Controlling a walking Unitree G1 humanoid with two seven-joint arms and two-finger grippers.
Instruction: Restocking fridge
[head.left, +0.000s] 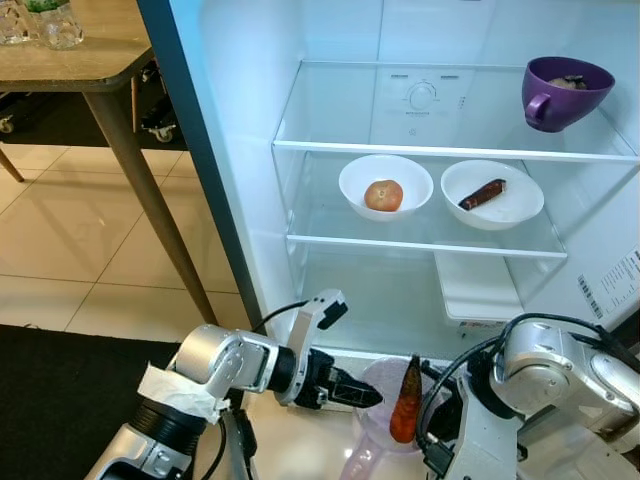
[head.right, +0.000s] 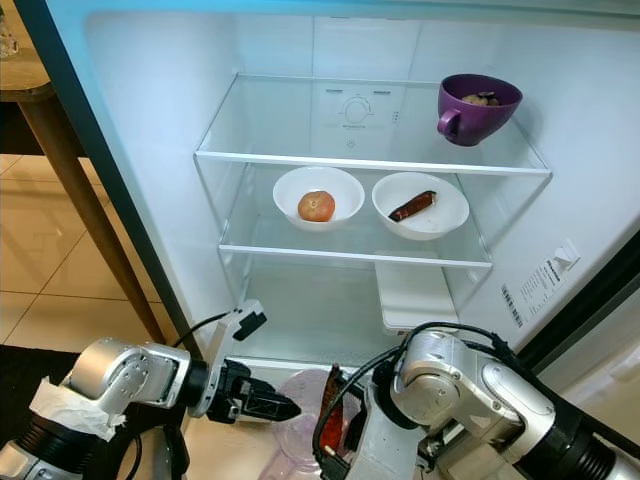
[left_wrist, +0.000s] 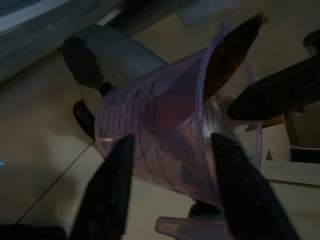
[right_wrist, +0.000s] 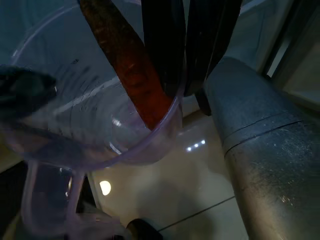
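A clear, purple-tinted measuring jug (head.left: 372, 425) is held low in front of the open fridge, with an orange carrot (head.left: 406, 404) standing upright inside it. My right gripper (right_wrist: 183, 92) is shut on the jug's rim (right_wrist: 170, 112), one finger inside beside the carrot (right_wrist: 131, 65) and one outside. My left gripper (head.left: 362, 396) reaches in from the left. It is open, its two fingers (left_wrist: 107, 192) straddling the jug's wall (left_wrist: 150, 135).
The fridge's middle glass shelf (head.left: 420, 238) holds a white bowl with an onion (head.left: 385, 187) and a white bowl with a dark brown piece (head.left: 492, 193). A purple mug (head.left: 564, 92) sits on the top shelf. A wooden table (head.left: 95, 62) stands on the left and a black mat (head.left: 60, 395) lies below it.
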